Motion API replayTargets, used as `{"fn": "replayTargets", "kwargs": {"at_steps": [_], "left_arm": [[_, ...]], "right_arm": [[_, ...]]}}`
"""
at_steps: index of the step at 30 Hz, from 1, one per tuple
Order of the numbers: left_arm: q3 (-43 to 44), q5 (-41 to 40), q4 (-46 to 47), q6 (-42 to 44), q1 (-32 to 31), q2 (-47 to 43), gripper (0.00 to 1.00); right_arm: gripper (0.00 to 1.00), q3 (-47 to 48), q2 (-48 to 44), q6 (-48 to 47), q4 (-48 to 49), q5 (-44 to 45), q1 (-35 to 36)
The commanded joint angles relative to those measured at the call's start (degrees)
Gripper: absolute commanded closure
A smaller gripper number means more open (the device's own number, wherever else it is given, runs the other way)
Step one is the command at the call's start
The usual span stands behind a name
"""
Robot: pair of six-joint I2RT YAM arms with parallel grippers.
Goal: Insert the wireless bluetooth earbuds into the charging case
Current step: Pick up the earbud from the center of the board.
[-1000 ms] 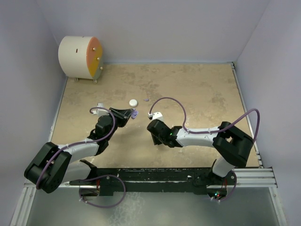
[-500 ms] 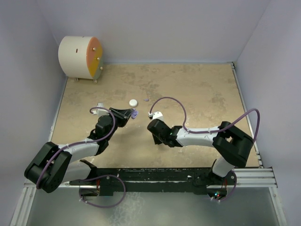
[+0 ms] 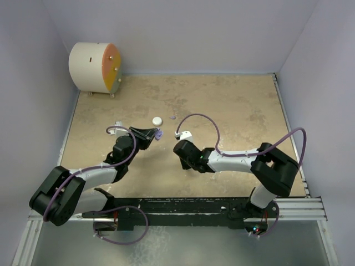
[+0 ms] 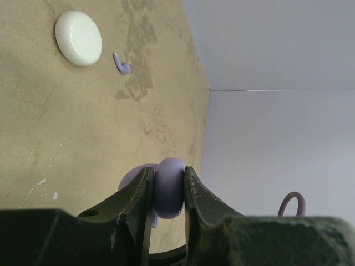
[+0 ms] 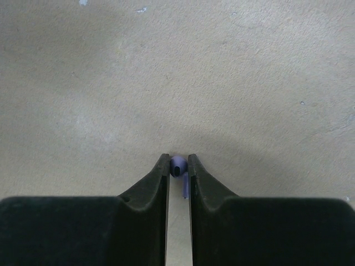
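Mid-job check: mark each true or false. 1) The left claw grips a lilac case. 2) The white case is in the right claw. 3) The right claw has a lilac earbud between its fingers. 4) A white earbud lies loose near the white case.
1) The left claw grips a lilac case. True.
2) The white case is in the right claw. False: it lies on the table, clear of both claws.
3) The right claw has a lilac earbud between its fingers. True: the fingers pinch it on both sides.
4) A white earbud lies loose near the white case. False: the loose earbud there is lilac.
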Motion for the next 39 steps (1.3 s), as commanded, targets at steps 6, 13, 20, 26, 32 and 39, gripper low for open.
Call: {"fn": "replayTargets", "kwargs": {"at_steps": [6,13,20,26,32,39], "left_arm": [[0.8,1.2,3.8,-2.0,0.3,0.3,1.00],[0.9,3.6,7.0,-4.9,0.4,2.1,1.00],[1.3,5.7,9.2,-7.6,0.4,3.6,1.00],[2.4,6.2,10.7,-9.2,0.4,5.9,1.00],[2.6,6.1,14.4,-11.5,0.4,9.0,1.00],[3.4,5.8,15.3,-12.0,0.3,10.3,1.00]], "right_arm": [[0.92,3.2,-9.2,-5.0,11.1,4.3,-2.6],[0.96,-6.6,-18.2,-12.5,42.9,1.5,-6.4],[1.00,-13.2,-15.2,-21.6,70.1,-1.2,-8.0],[1.00,-18.1,-8.1,-24.8,92.3,-6.2,-8.5],[1.00,-23.5,1.1,-29.8,118.5,-9.7,-8.9],[1.00,-24.8,11.7,-31.2,139.1,-12.7,-9.0]]}}
